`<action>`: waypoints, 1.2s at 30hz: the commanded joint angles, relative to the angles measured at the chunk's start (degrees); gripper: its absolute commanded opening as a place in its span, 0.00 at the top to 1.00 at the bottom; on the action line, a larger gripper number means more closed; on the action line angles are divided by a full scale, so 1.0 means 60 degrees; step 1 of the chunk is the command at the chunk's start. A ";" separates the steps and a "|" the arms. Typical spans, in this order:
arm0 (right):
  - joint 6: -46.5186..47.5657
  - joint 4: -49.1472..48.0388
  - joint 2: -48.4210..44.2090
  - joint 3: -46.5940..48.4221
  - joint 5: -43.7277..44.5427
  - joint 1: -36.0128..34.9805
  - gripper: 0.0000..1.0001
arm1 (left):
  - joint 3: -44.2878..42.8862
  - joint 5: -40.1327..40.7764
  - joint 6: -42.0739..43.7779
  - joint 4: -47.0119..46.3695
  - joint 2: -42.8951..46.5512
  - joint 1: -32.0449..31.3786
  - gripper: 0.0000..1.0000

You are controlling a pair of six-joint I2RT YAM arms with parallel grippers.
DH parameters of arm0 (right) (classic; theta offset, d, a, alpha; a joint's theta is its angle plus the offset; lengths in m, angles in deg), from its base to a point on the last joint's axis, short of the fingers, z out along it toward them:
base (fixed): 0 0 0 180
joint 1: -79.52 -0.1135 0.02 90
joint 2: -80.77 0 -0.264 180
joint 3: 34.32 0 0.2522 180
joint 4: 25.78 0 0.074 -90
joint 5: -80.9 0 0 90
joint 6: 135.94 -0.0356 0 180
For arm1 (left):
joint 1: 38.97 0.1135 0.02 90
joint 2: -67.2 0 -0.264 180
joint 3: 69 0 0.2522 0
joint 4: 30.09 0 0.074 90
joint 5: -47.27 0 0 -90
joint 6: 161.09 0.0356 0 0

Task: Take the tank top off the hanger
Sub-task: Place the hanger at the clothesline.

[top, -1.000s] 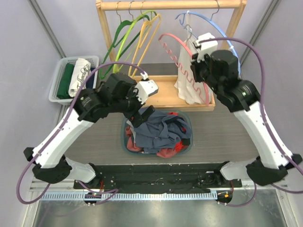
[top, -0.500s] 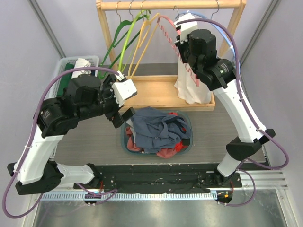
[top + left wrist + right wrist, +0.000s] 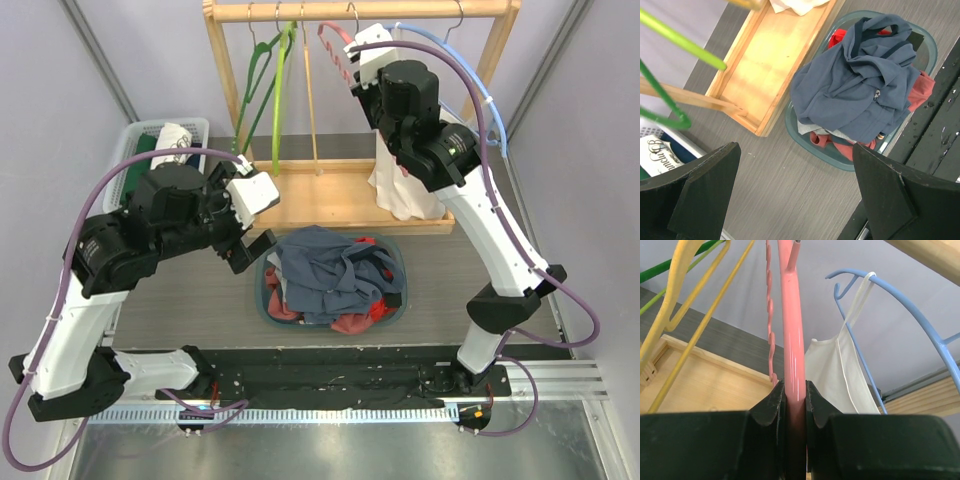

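Note:
The white tank top (image 3: 398, 185) hangs from the blue hanger (image 3: 455, 55) at the right end of the wooden rack; in the right wrist view its strap loops over the blue hanger (image 3: 900, 290) and its body (image 3: 832, 375) hangs below. My right gripper (image 3: 358, 82) is high at the rail, shut on the bare pink hanger (image 3: 338, 50), left of the tank top. In the right wrist view the gripper (image 3: 795, 390) clamps the pink hanger (image 3: 792, 330). My left gripper (image 3: 255, 250) is open and empty, left of the basket; it also shows in the left wrist view (image 3: 795, 150).
A teal basket (image 3: 400, 262) of clothes, a blue-grey garment (image 3: 855, 90) on top, sits in front of the rack's wooden base tray (image 3: 330, 195). Green hangers (image 3: 268, 90) and a yellow hanger (image 3: 308, 100) hang at the left of the rail. A white bin (image 3: 130, 165) of folded clothes stands far left.
My right gripper has carried the pink hanger up and left to the rail. My left gripper has drawn back left off the basket. The green and yellow hangers have swung.

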 commanded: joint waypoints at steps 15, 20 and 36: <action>0.0506 -0.1032 -0.0440 -0.0006 0.0376 0.0032 0.99 | 0.0392 0.0068 0.0062 -0.0227 0.0253 0.0443 0.00; 0.0594 -0.1047 -0.0588 -0.0064 0.0464 0.0106 0.99 | 0.0334 0.0068 0.0062 -0.0256 0.0195 0.0443 0.00; 0.0579 -0.1325 -0.0295 0.0375 0.0026 0.0603 0.99 | 0.0436 -0.0034 0.0033 -0.0213 0.0268 0.0634 0.00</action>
